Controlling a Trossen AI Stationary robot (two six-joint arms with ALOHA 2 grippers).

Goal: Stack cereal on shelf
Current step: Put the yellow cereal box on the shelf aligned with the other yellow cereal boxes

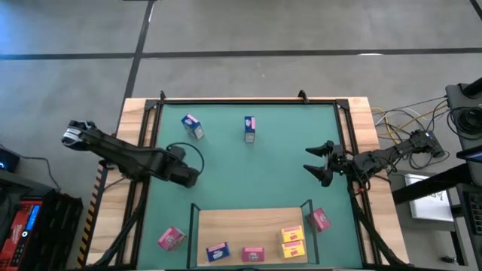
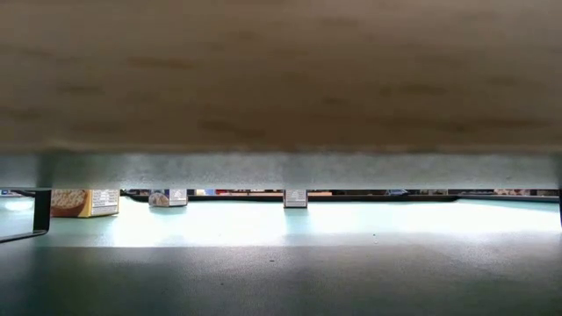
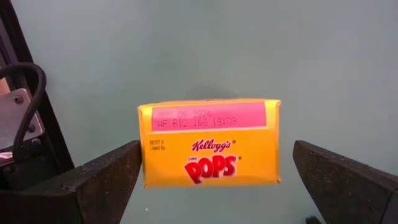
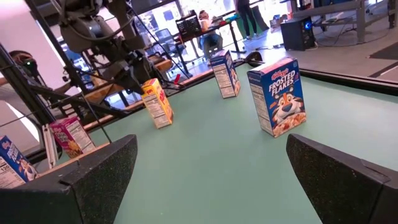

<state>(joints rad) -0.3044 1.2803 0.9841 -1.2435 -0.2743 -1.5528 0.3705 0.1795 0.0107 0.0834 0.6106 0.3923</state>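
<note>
Your left gripper (image 3: 214,180) stands with its jaws spread as wide as they go, hanging over the green mat (image 1: 248,173) near its left edge. A yellow Pops box (image 3: 209,142) sits on the mat right between the two fingers (image 3: 106,180). One finger is just beside the box's end, and you cannot tell whether it touches; the other finger is clear of it. Nothing is gripped.

Your right gripper (image 1: 320,162) is equally wide open and empty, poised near the mat's right edge with its fingers pointing toward the middle.

Look at the shelf (image 1: 226,226) at the near edge of the mat: it carries a blue box (image 1: 218,251), a pink box (image 1: 253,254) and two yellow boxes (image 1: 292,241) side by side toward its right end. Another pink box (image 1: 319,219) lies just off the shelf's right side, and one more pink box (image 1: 171,239) lies off its left side on the mat.

Toward the far edge of the mat you have two Frosted Flakes boxes: one (image 1: 192,126) further left, and the other (image 1: 249,129) near the middle.
</note>
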